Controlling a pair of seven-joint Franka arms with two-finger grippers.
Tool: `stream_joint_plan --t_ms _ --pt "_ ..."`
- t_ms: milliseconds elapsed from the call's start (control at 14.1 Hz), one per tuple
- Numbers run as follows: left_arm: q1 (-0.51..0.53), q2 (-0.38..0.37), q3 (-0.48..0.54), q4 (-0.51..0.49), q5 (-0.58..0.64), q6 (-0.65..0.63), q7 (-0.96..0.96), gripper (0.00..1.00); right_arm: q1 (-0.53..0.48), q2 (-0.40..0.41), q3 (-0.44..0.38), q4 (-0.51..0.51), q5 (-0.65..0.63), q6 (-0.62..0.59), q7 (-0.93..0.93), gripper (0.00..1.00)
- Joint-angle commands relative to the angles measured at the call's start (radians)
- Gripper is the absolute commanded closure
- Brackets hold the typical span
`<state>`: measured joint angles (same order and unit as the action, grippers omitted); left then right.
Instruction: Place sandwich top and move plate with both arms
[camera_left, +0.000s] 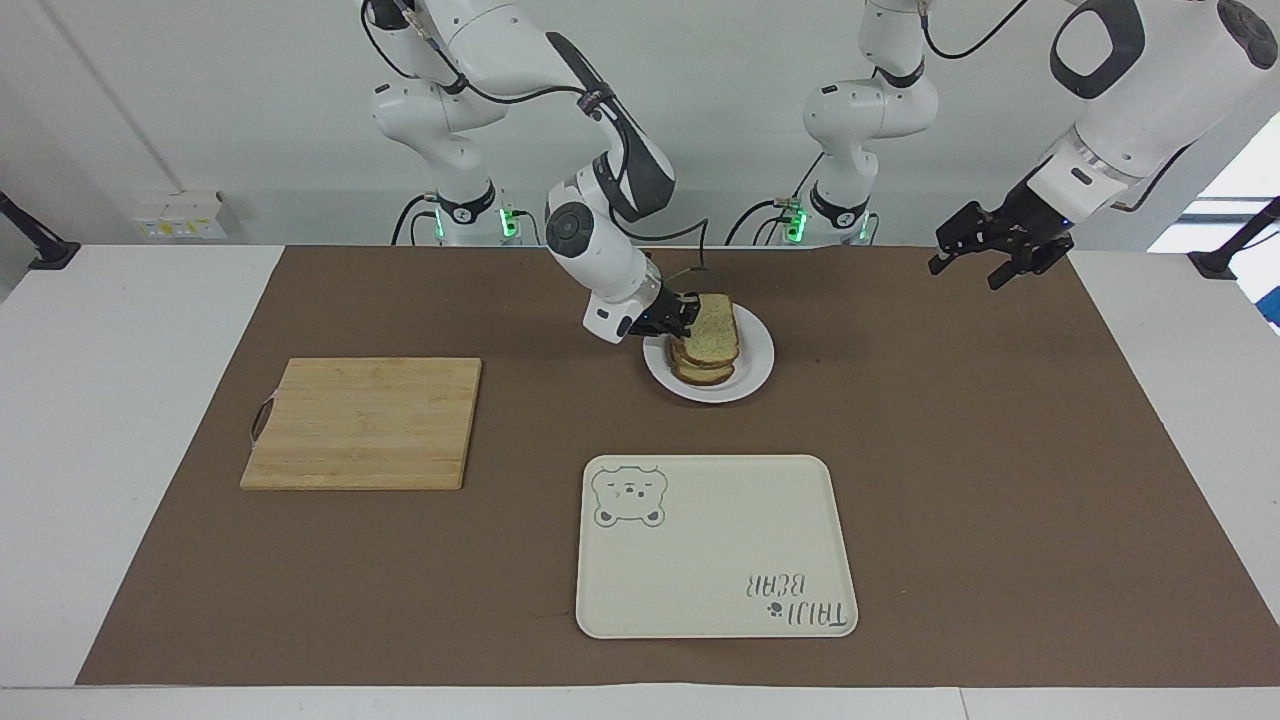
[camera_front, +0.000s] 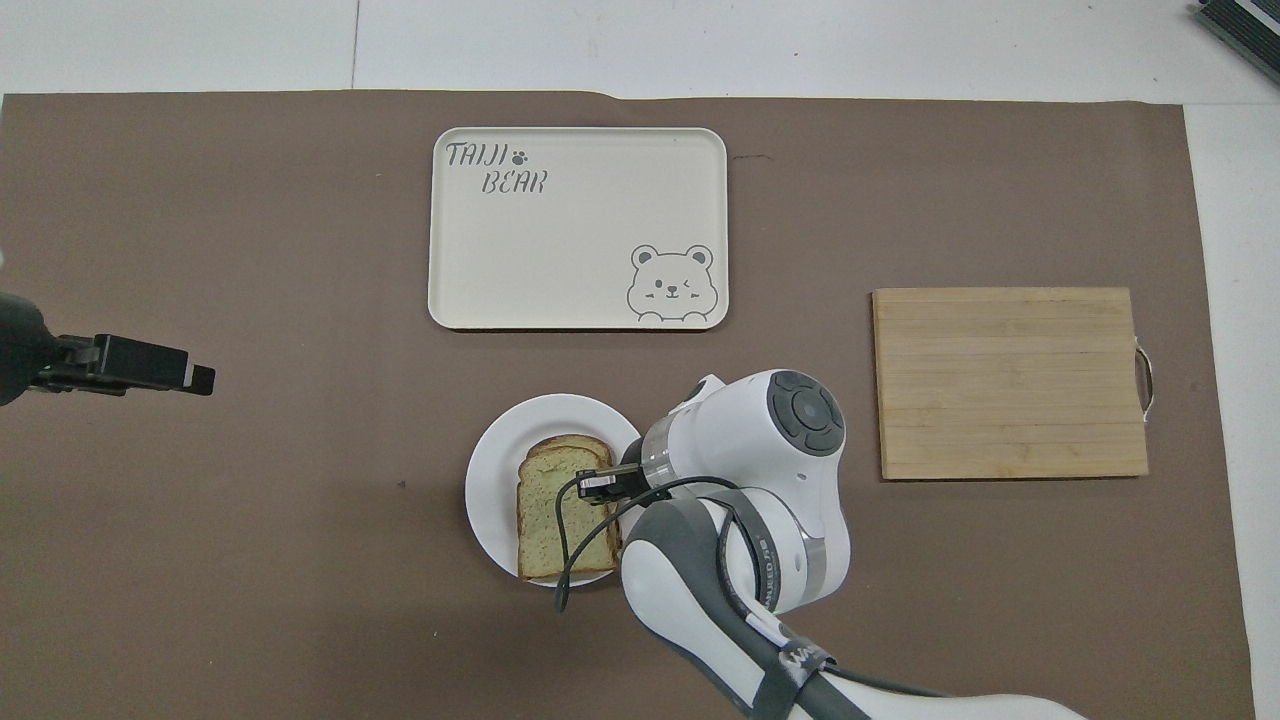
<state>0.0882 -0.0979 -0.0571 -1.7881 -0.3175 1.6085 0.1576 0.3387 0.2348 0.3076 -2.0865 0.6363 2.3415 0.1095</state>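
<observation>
The right gripper (camera_left: 678, 316) sits at the plate (camera_left: 752, 372) edge on the right arm's side, so that way in is blocked. The plate's edge toward the left arm's end has bare brown mat (camera_left: 950, 420) beside it, and the left gripper (camera_left: 985, 262) hangs over that mat, well apart. The bear tray (camera_left: 715, 590) lies farther from the robots, with a mat strip between. The cutting board (camera_left: 365, 422) is well apart

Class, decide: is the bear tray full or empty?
Empty. The bear tray shows only its printed drawing and lettering; the sandwich top sits on the plate instead.
</observation>
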Motion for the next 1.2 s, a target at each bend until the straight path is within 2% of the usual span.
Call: stream_joint_plan --t_ms 0,71,424,565,1131 --pt "0.035 -0.031 -0.004 -0.053 -0.049 0.025 0.081 0.00 -0.012 -0.012 0.005 -0.018 0.014 0.022 -0.017 0.56" --pt "0.036 -0.025 -0.004 -0.053 -0.048 0.024 0.086 0.00 -0.012 -0.011 0.004 -0.015 0.014 0.022 -0.017 0.01" --pt "0.036 -0.017 -0.006 -0.054 -0.049 0.014 0.102 0.00 -0.033 -0.014 -0.002 0.013 0.005 0.022 -0.021 0.00" --pt "0.038 -0.020 -0.004 -0.083 -0.093 0.022 0.106 0.00 -0.053 -0.031 -0.004 0.016 0.002 0.021 -0.022 0.00" --pt "0.021 -0.011 -0.006 -0.226 -0.175 0.108 0.181 0.00 -0.190 -0.117 -0.004 0.014 -0.213 -0.014 -0.019 0.00"
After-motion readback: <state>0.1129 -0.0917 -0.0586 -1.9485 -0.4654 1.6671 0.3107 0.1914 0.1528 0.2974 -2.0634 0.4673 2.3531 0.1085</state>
